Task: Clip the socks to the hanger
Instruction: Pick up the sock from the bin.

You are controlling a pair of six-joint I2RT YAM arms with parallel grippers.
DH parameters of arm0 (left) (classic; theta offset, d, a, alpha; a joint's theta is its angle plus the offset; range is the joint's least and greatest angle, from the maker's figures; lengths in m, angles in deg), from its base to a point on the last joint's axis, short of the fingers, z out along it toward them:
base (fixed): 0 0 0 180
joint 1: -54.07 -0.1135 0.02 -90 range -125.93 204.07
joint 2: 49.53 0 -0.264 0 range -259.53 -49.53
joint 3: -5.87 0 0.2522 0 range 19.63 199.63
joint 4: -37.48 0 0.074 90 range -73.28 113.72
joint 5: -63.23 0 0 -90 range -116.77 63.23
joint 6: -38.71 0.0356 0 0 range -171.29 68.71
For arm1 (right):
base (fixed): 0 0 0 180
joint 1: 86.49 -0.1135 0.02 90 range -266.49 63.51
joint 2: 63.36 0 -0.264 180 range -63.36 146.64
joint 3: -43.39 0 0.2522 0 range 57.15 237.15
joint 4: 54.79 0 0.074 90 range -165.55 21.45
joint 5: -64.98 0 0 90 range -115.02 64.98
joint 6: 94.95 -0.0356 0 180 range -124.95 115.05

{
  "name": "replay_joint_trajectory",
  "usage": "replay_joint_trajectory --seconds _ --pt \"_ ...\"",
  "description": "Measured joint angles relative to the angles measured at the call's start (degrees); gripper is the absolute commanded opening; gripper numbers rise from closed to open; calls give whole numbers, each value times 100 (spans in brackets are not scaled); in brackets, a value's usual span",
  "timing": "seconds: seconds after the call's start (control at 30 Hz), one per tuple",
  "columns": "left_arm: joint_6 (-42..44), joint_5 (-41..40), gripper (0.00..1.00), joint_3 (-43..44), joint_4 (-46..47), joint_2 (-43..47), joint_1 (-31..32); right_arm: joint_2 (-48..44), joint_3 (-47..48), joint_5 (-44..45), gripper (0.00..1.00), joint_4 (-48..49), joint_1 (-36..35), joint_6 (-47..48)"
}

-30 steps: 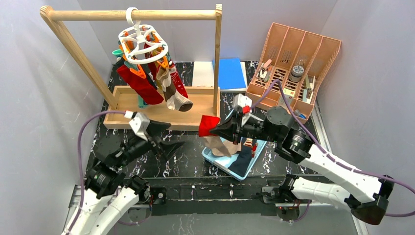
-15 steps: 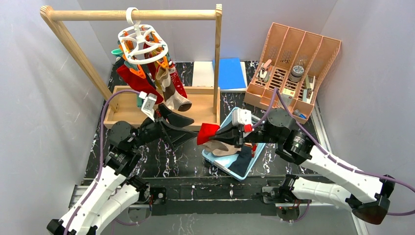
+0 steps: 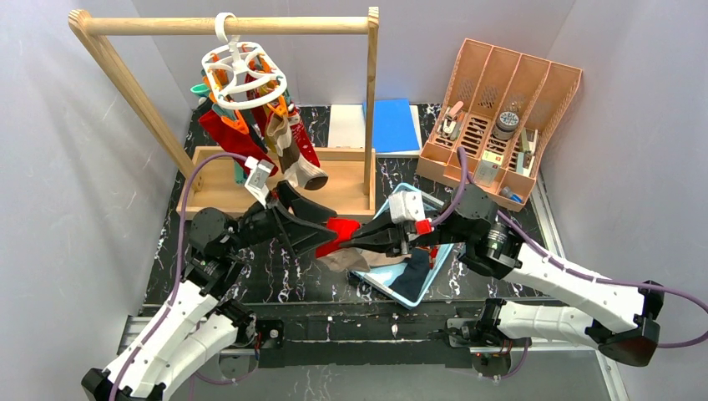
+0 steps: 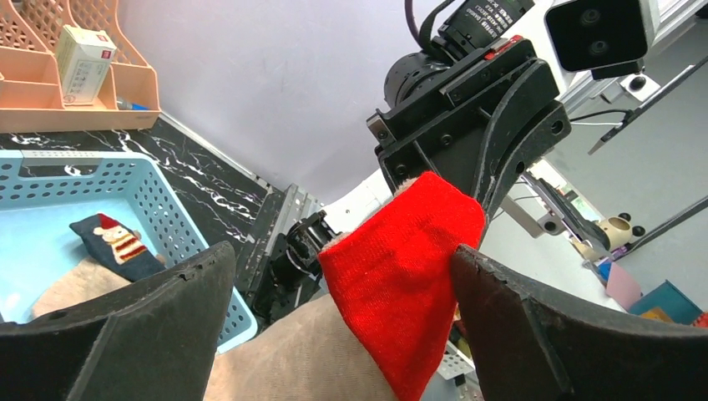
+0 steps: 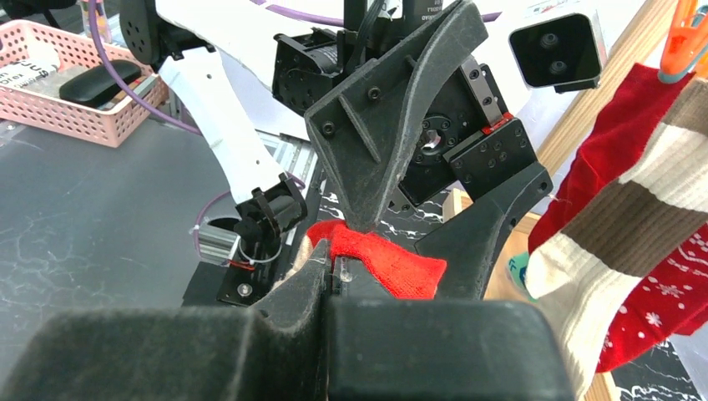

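at the near edge sits the blue basket (image 4: 125, 180) on the black marbled table (image 3: 275, 280), a navy sock (image 3: 415, 274) lying inside it. just over the basket's left rim, the right gripper (image 3: 349, 240) is clenched on a red-cuffed beige sock (image 4: 401, 276). it holds the cuff up while the beige foot droops beside the basket's left corner. left of the basket, the left gripper (image 3: 327, 234) faces it, released, jaws spread wide with one finger on either side of the red cuff. whether they touch the cloth i cannot tell. beyond the basket, far to its left, the white ring hanger (image 3: 244, 73) hangs from the wooden rail frame (image 3: 234, 25). the clipped socks (image 3: 275, 146), red and beige-brown striped, dangle under it. behind the basket to its right stands a peach organizer (image 3: 501, 109).
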Motion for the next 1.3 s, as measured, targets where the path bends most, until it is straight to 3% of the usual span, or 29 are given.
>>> replay_joint_trajectory --seconds 0.23,0.57,0.73,0.77,0.8,0.87,0.9,0.93,1.1,1.3 --pt "-271 114 65 -96 304 127 20 98 2 17 1 142 -138 -35" --pt "-675 345 0 -153 990 197 76 59 -92 363 1 164 -142 -33" --pt "-533 310 0 -153 1019 365 81 -83 -256 575 1 155 -142 -37" --pt "-457 280 5 -155 986 437 81 -114 -299 616 1 149 -142 -44" --pt "-334 205 22 -155 885 553 81 -144 -345 643 1 146 -142 -61" --pt "24 11 69 -136 518 824 81 -201 -431 669 1 149 -142 -118" --pt "221 -98 85 -105 273 942 81 -232 -466 671 1 146 -142 -149" --pt "400 -192 95 -59 24 1019 83 -267 -490 671 1 153 -142 -192" --pt "603 -391 98 7 -645 999 83 -514 -509 671 1 295 -142 -402" --pt "66 -11 98 -50 -378 323 85 -623 -461 603 1 702 -142 -592"
